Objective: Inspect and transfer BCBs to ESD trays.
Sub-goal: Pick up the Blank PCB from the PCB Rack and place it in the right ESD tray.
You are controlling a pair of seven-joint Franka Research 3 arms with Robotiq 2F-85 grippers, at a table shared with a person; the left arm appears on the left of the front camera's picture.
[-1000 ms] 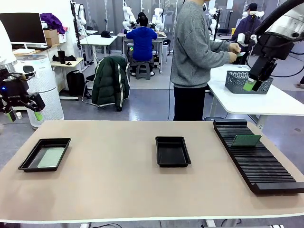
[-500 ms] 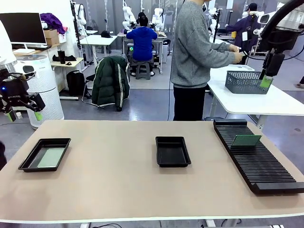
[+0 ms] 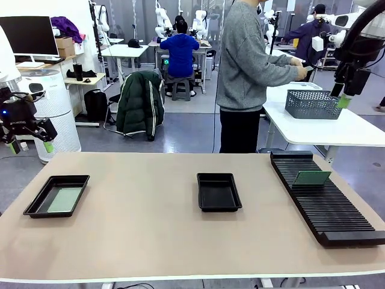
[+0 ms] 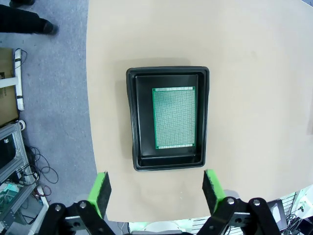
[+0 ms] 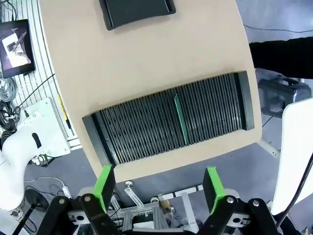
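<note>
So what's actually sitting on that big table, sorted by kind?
Green circuit boards: 2
Black ESD trays: 2
Black slotted rack: 1
Total: 5

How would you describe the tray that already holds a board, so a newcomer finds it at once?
On the tan table, look toward the robot's left edge. The black tray there holds a flat green board; the matching middle tray holds none.
</note>
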